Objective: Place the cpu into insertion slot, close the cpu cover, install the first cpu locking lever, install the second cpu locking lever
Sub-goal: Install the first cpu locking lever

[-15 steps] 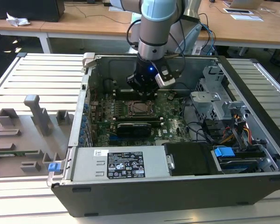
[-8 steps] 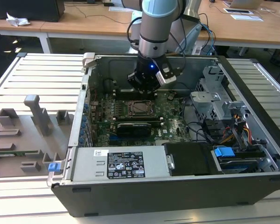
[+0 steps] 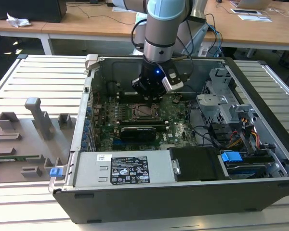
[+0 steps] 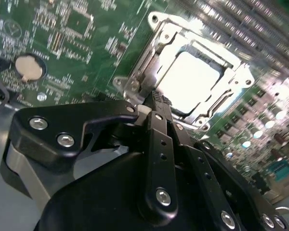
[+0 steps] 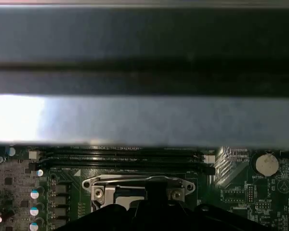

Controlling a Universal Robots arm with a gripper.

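Hovering: the hand (image 3: 149,96) hung low inside the open computer case (image 3: 260,144), just above the far edge of the socket on the green board (image 3: 178,127).
Hand: in the second wrist view its black fingers (image 4: 156,113) came together to a narrow tip at the near corner of the socket frame; nothing showed between them, and I could not tell for certain whether they were fully together.
Chip: the cpu (image 4: 188,79) lay flat in the insertion slot (image 3: 145,111), its pale metal top glaring in the second wrist view.
Cover: the cpu cover (image 4: 156,36) looked folded down around the chip, its window framing the metal top; I judged the seating and closing steps done.
Levers: thin metal at the frame's edge sat just beside the fingertip, but I could not tell whether either lever was latched.
Step in hand: probably the first locking lever, judged from where the tip rested.
Doing it well: press on the lever bar alone, keep off the chip's top and the board parts nearby, sweep down and tuck it sideways under its catch, with steady, light force.
Risk: a slip could scrape the board or spring the cover up.
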